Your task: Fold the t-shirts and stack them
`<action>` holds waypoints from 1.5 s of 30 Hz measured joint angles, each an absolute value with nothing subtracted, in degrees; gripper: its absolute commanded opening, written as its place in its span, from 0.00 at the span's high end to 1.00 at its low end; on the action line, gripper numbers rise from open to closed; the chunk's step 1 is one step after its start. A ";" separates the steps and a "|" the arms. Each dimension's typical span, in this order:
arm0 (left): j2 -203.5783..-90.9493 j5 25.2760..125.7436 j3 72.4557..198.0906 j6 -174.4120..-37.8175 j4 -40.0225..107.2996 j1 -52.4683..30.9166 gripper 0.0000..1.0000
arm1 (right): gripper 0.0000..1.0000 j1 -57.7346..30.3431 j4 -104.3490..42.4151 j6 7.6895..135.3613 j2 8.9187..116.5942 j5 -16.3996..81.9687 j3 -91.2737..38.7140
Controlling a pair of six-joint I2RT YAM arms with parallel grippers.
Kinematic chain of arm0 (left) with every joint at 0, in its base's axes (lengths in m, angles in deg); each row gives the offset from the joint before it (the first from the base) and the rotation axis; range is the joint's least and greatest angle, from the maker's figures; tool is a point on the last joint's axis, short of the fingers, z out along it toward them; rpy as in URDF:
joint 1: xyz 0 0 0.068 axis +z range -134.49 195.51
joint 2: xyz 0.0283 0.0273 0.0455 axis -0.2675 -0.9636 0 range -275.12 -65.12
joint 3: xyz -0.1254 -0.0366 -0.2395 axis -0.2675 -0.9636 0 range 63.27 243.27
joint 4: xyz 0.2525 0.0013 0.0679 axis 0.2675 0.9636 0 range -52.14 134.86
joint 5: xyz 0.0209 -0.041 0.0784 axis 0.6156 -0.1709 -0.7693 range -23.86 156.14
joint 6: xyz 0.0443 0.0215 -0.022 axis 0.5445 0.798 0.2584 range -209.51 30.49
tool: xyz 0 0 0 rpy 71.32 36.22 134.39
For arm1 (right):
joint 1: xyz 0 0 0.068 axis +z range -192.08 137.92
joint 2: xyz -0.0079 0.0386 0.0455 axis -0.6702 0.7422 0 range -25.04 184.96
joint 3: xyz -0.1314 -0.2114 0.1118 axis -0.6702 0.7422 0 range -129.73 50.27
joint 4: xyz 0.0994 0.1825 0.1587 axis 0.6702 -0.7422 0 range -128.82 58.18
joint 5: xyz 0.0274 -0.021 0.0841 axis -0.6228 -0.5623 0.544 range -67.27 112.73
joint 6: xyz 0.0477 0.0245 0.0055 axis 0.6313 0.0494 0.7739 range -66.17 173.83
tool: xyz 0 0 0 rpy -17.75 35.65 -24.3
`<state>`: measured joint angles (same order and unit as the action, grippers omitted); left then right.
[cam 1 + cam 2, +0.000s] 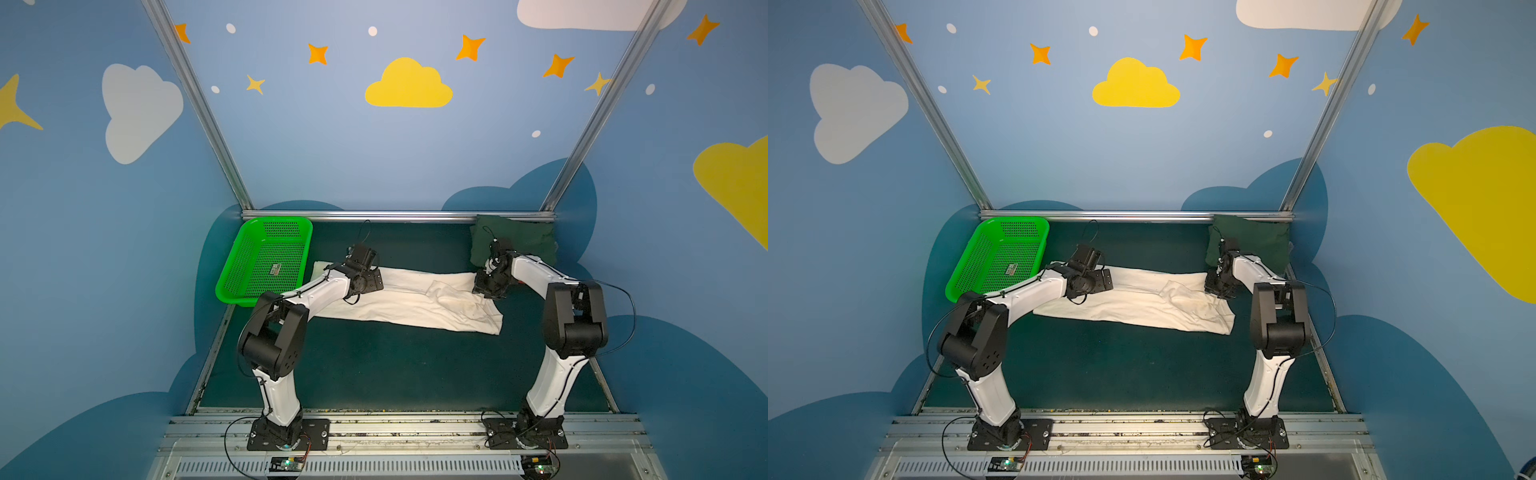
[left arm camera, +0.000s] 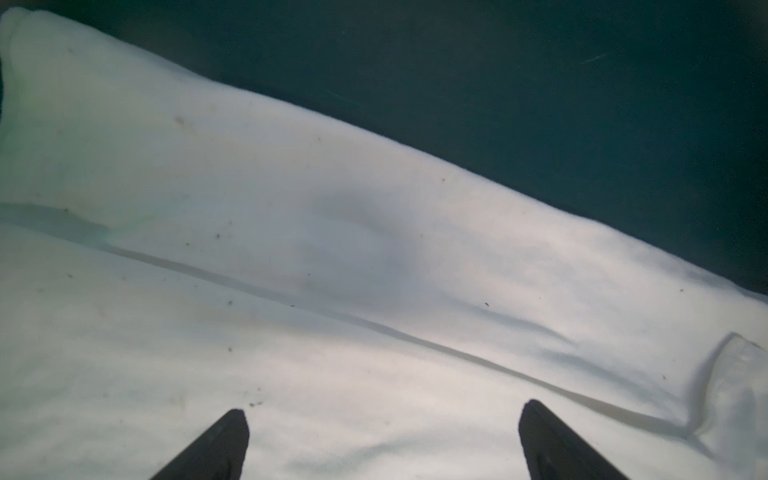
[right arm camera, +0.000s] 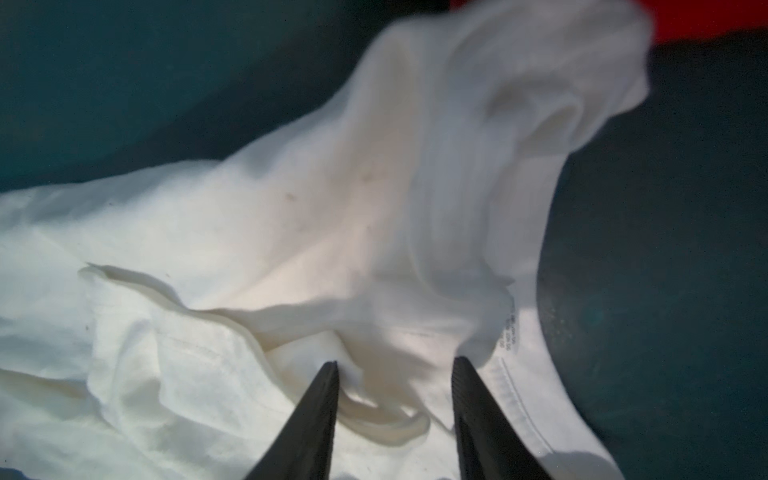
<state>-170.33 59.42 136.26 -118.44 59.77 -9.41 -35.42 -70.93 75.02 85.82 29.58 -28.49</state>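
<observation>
Cream-white tee [image 1: 407,303] [image 1: 1133,301] lies across the middle of the dark teal mat [image 1: 374,365] as a long folded band. It runs from just beside the green basket [image 1: 266,259] towards the dark green tee [image 1: 528,243]. Its right end is bunched and wrinkled.

Left arm: elbow raised, forearm reaching in over the tee's left end, wrist pitched down. My left gripper [image 2: 382,409] has its jaws spread wide over flat cloth, with nothing between them. A long fold edge of the tee [image 2: 291,232] runs past ahead of the tips.

Right arm: elbow high, forearm angled inwards and back, wrist down over the bunched right end, just in front of the dark green tee. My right gripper [image 3: 395,363] has its jaws apart, narrower than the left's, straddling a raised fold of the tee [image 3: 332,228]. One tip touches the fold; the cloth is not clamped.

Basket: back left corner, tilted. A small dark label [image 1: 274,269] sits on its perforated floor, print too small to read.

Dark green tee: folded, back right corner, against the rear rail.

Writing: small printed text [image 3: 509,332] on the tee beside a stitched hem, unreadable. A strip of red cloth [image 3: 706,16] shows at the edge of the right wrist view.
</observation>
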 measured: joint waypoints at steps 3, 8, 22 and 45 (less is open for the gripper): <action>-170.70 59.42 136.29 -118.28 59.92 -9.41 0.00 | 0.61 -35.29 -70.95 74.99 86.04 29.93 -28.49; -171.20 59.44 136.35 -118.24 59.99 -9.41 0.00 | 0.60 -35.27 -71.17 75.48 86.04 30.76 -28.49; -172.08 59.44 137.53 -117.78 60.49 -9.41 0.00 | 0.58 -35.27 -71.43 77.20 83.44 33.93 -24.77; -172.08 59.40 137.53 -117.58 60.43 -9.41 0.00 | 0.97 -35.27 -70.36 81.05 80.99 37.30 -22.24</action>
<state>-172.08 59.40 137.53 -117.58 60.43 -9.41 -35.27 -70.36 81.05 80.99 37.30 -22.24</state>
